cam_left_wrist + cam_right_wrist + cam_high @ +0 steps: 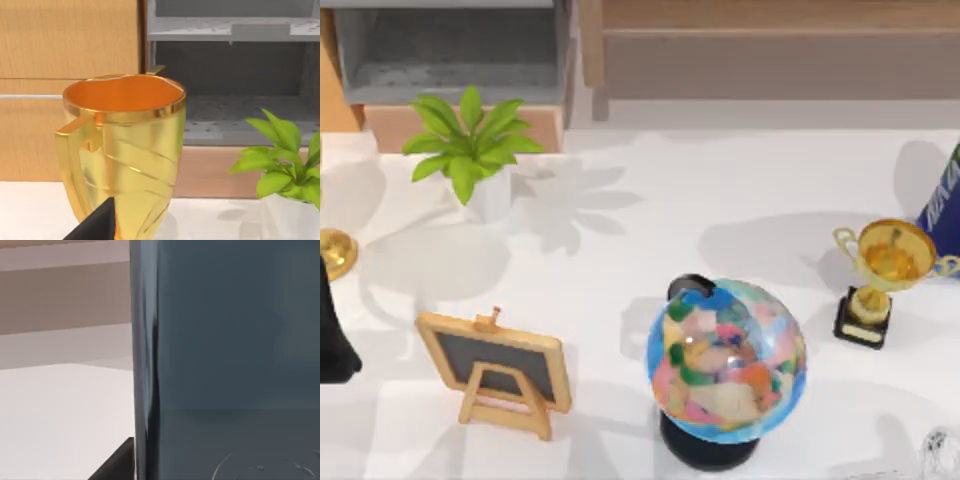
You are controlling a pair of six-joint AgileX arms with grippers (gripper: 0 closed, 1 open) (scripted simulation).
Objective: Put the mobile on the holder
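White desk, and a fair clutter on it. A leafy green plant in a white pot stands near the back left corner. A small wood-framed blackboard on its easel stands towards the front left, and a many-coloured globe on a dark base sits near the front edge, a little right of the middle. A gold trophy on a black plinth stands close to the right edge, with a dark blue object just behind it at that edge.

At the left edge stands a gold cup. The left gripper is close in front of that cup, and I cannot tell whether it is open or closed.

The right gripper is hard against a tall dark grey-blue slab standing upright on the desk; open or closed, I cannot tell there either. Whether that slab is the mobile I cannot say.

A pale, see-through shape lies at the front right corner, too faint to name.
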